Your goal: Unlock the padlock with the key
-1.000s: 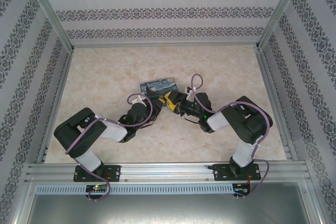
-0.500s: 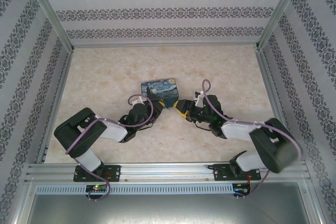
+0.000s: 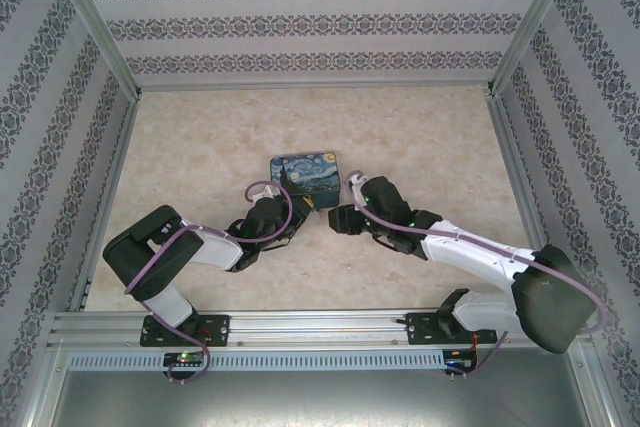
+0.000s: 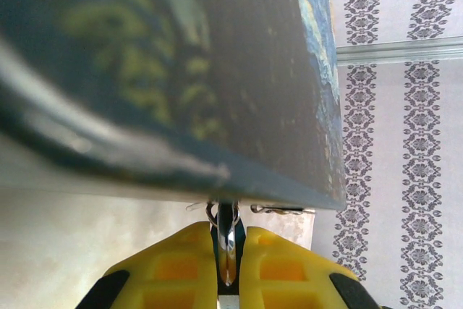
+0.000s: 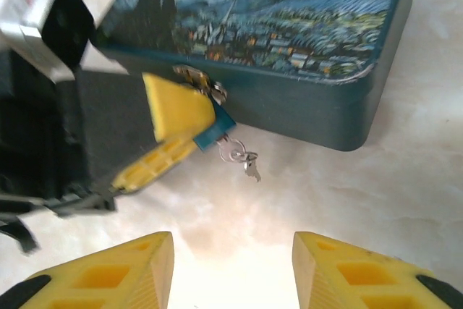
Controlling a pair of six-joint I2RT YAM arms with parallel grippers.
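Yellow left hand (image 4: pixel 228 247) tight on padlock (image 5: pixel 215 132)

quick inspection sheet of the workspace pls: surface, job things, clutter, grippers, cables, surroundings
surface: marbled beige table
job's things: blue padlock at the front clasp of the painted tin box; small key on a ring just below the padlock, in neither gripper
clutter: nothing seen
grippers: left gripper jaws shut on the padlock; right gripper jaws open, nothing between them, short of the key
cables: purple cables looped along both arms, apart from the padlock
surroundings: patterned walls on three sides; aluminium rail at the near edge
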